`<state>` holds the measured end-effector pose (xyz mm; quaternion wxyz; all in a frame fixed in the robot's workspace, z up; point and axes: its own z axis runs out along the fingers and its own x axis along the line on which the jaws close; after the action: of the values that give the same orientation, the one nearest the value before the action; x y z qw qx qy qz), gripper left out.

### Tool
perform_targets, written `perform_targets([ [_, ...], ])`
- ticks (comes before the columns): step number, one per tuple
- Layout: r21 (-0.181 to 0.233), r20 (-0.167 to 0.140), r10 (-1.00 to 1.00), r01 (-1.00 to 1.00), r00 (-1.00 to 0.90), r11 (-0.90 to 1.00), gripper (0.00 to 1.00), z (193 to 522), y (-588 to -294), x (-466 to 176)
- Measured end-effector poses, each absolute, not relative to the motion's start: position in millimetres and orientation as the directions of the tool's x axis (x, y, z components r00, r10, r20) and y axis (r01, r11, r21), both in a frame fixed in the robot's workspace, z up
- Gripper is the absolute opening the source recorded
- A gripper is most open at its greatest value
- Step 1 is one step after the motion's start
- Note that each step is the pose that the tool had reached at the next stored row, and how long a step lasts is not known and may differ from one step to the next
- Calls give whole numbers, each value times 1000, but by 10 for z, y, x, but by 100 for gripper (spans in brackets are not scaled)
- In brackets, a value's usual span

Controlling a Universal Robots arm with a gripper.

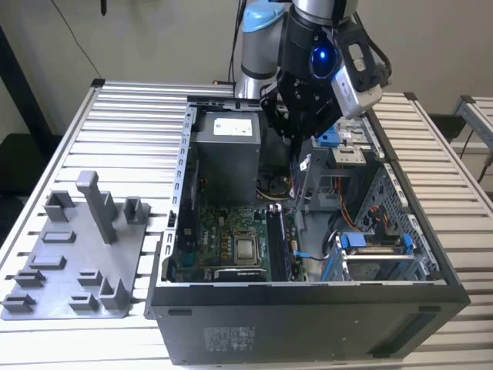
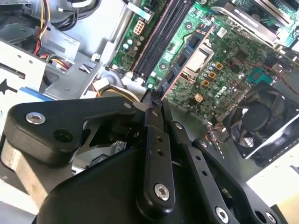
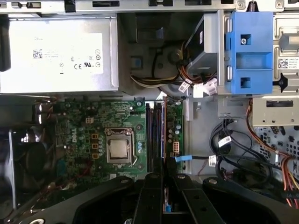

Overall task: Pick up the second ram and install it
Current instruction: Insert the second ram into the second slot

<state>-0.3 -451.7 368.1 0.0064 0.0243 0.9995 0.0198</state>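
Note:
My gripper [image 1: 295,132] hangs over the open computer case [image 1: 308,304], above its far middle part. In both wrist views the fingers are shut on the second ram, a thin dark board seen edge-on [image 3: 163,140] [image 2: 187,60]. The board sticks out past the fingertips [image 3: 156,179] toward the motherboard. It lines up roughly along the long black memory slots [image 3: 152,135] [image 2: 163,32] [image 1: 279,239] and is held clear above them. Whether a slot holds another board I cannot tell.
The grey power supply [image 1: 227,150] [image 3: 58,56] fills the case's far corner. The processor socket [image 3: 118,148] lies beside the slots. Blue drive-bay clips [image 3: 247,51] [image 1: 370,240], loose cables [image 3: 233,149] and a fan [image 2: 261,116] crowd the case. A grey parts fixture [image 1: 77,262] lies at the exterior view's left.

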Motion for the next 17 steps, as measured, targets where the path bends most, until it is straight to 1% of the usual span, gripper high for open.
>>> perform_targets([
  [17,40,-12,49,48,-999,998,14,3514,-4526,-1],
])
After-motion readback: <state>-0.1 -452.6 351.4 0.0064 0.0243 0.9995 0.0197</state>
